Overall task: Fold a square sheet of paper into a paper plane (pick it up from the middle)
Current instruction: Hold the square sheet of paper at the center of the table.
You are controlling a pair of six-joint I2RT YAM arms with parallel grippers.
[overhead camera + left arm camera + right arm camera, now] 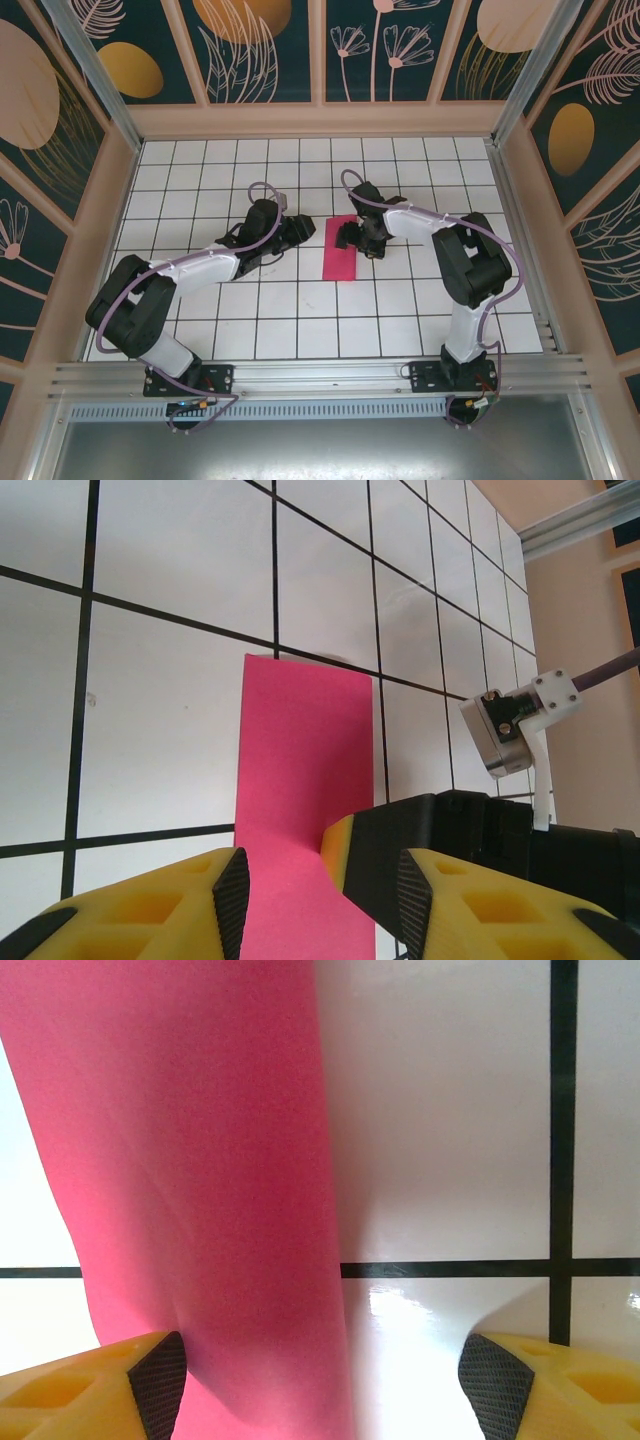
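1. Jaws seen from above: the left gripper [303, 233] sits just beside the folded pink paper [339, 255], and the right gripper [351, 238] is over its far half. The strip's long axis runs away from the bases, and the right arm is nearer.
2. Left wrist: the fingers [215, 900] stand half apart, straddling the strip's end. The strip seems to lie flat and ungripped, though contact is hard to judge.
3. Right wrist: the pads [160, 1385] are spread wide, with the paper against one pad and nothing clamped.

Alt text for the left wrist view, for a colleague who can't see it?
A folded magenta-pink paper strip lies on the white gridded table. The open left pincer frames its near end; the right pincer's yellow fingertip sits at its right edge.
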